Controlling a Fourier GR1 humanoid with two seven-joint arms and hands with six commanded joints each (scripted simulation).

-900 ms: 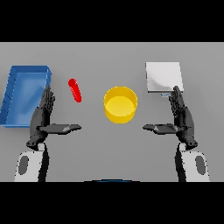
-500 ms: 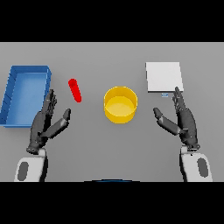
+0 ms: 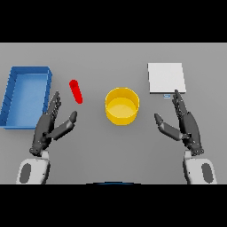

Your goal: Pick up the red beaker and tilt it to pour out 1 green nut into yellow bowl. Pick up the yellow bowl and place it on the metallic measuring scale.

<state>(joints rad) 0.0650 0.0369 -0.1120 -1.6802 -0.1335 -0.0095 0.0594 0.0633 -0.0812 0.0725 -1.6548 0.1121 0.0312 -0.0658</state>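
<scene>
Both hands have shifted since the earlier frames: the left hand has crept right toward the beaker and its thumb now angles up and right, while the right hand's thumb has swung from pointing straight inward to slanting up and left. Fingers on both are straight and spread, holding nothing.

The red beaker stands upright left of centre, just above and right of the left hand's fingertips but apart from them. At the middle of the frame the yellow bowl sits upright on the grey table. Upper right is the scale, a pale square; the right hand's fingertips reach just below its lower edge. A blue tray fills the far left, beside the left hand.
</scene>
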